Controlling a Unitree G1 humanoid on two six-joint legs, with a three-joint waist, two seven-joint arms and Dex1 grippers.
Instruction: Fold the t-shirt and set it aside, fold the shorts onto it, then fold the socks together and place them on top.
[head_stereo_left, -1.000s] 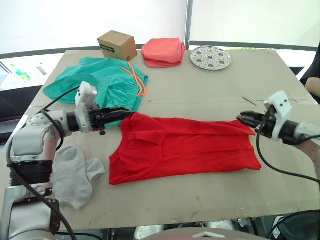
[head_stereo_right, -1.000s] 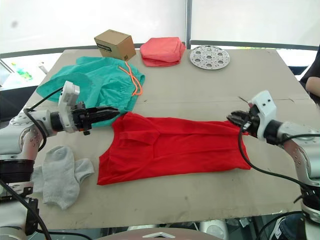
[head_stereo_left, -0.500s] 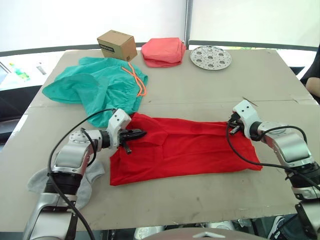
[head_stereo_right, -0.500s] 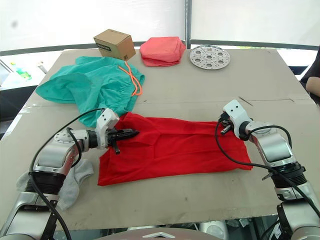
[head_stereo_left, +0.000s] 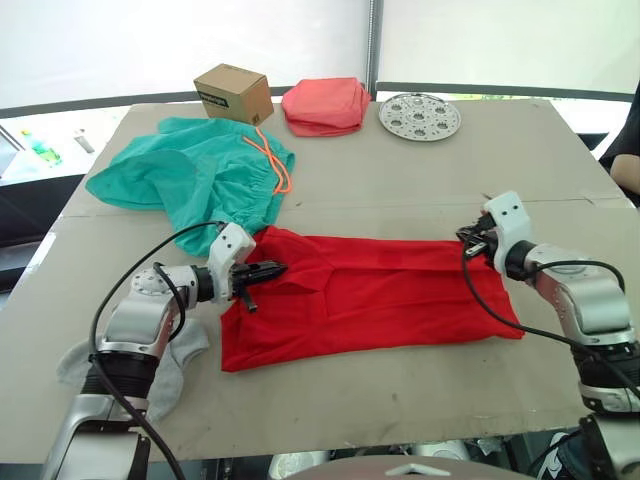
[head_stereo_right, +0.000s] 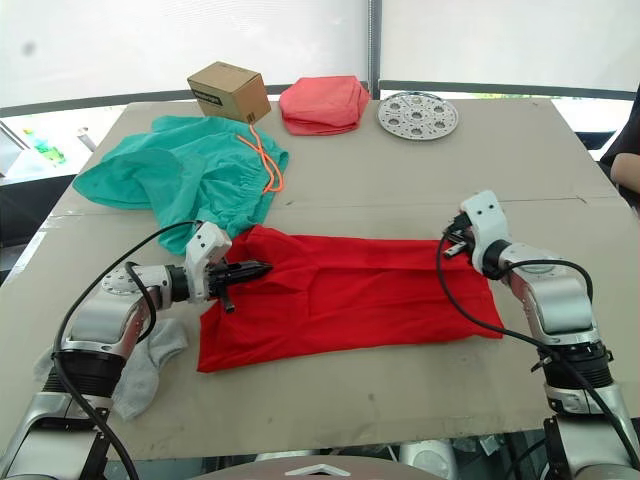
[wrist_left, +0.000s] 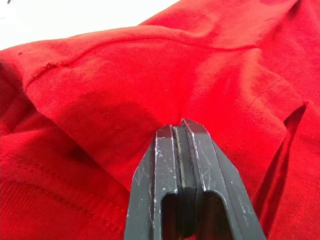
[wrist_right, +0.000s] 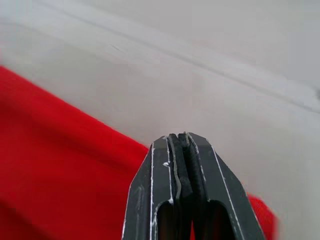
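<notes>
The red t-shirt (head_stereo_left: 370, 295) lies spread flat across the middle of the table. My left gripper (head_stereo_left: 275, 268) is shut, its tips resting on the shirt's upper left part near the sleeve; in the left wrist view the fingertips (wrist_left: 178, 131) press on red cloth with nothing between them. My right gripper (head_stereo_left: 466, 239) is shut at the shirt's upper right corner, over its edge. The teal shorts (head_stereo_left: 200, 175) with an orange drawstring lie bunched at the back left. The grey socks (head_stereo_left: 183, 352) lie at the front left, partly hidden under my left arm.
A cardboard box (head_stereo_left: 233, 92), a folded salmon-pink cloth (head_stereo_left: 325, 104) and a round perforated metal plate (head_stereo_left: 420, 115) stand along the table's far edge. A person's arm (head_stereo_left: 627, 160) shows at the far right. A seam (head_stereo_left: 400, 203) crosses the table behind the shirt.
Both grippers have come down onto the shirt's upper corners. Since half a second ago the right wrist has drawn slightly outward; the left has hardly moved.
</notes>
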